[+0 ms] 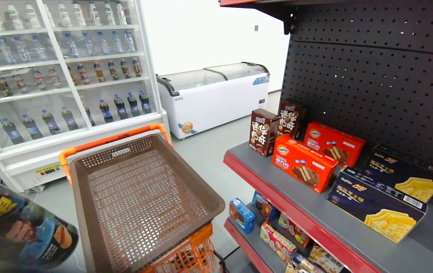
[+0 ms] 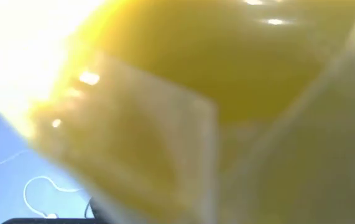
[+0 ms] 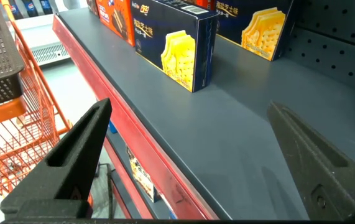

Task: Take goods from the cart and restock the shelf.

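- Head view has a large printed snack package (image 1: pixel 15 227) at the lower left, off the floor, beside the cart (image 1: pixel 106 141) and well apart from the shelf (image 1: pixel 258 165).
- Left wrist view sits tight against a blurred yellow surface; the left gripper is clamped on the snack package.
- Right gripper (image 3: pixel 189 109) hovers low over a bare stretch of the grey shelf board, near its red front edge. Its dark fingers (image 3: pixel 71 155) are spread wide with nothing between them.
- On the shelf, from the far end toward the robot, stand two upright brown boxes (image 1: pixel 264 132), two orange boxes (image 1: pixel 303 163) lying on their long sides, and two dark blue boxes (image 1: pixel 375 206) printed with yellow crackers.
- The nearer blue box is just beyond the right gripper.
- A brown mesh basket (image 1: pixel 140 197) rests on top of the orange cart, left of the shelf.
- Smaller packs (image 1: pixel 277 235) line the lower shelf board.
- A glass-door drinks cooler (image 1: pixel 61 68) and a white chest freezer (image 1: pixel 212 94) stand behind.
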Motion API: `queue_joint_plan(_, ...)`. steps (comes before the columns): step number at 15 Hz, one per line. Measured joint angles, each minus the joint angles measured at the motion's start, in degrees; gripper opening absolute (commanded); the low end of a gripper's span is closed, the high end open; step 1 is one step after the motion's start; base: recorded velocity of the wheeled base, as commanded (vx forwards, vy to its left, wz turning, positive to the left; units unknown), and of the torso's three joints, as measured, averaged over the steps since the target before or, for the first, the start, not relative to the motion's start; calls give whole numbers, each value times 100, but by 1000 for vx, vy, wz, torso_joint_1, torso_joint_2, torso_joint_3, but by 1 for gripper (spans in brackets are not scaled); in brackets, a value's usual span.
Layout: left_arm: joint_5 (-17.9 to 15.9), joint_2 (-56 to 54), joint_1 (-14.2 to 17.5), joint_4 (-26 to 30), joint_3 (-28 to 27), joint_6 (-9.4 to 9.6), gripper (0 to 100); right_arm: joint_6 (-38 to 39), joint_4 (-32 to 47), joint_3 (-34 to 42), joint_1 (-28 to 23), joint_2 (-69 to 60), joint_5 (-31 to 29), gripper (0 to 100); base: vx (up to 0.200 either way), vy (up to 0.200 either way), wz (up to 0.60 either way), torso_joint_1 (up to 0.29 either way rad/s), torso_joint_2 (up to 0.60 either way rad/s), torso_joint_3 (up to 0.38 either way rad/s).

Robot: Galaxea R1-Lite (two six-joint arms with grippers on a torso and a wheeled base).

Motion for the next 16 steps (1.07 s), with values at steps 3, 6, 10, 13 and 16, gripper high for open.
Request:
queue_joint_plan(3, 385, -858, 15, 696, 135, 85, 0, 10, -5, 0, 2, 5, -6, 100, 0, 0, 0, 0, 0, 0)
queue_joint_plan(6, 1054, -1458, -7, 975, 268, 169, 0, -4, -6, 0, 2, 5, -5, 100, 0, 0, 0, 0, 0, 0)
queue_joint_plan(10, 1076, -1925, -21, 869, 566, 183, 0, 0, -9, 0, -2, 5, -2, 100, 0, 0, -300, 1, 1, 1)
queue_joint_plan(13, 1052, -2159, -68, 878, 692, 162, 0, 2, -9, 0, 0, 5, 0, 100, 0, 0, -600, 4, 1, 7)
queue_joint_plan(16, 1023, -2291, -101, 918, 736, 151, 0, 2, -11, 0, 0, 5, -2, 100, 0, 0, -600, 2, 2, 1)
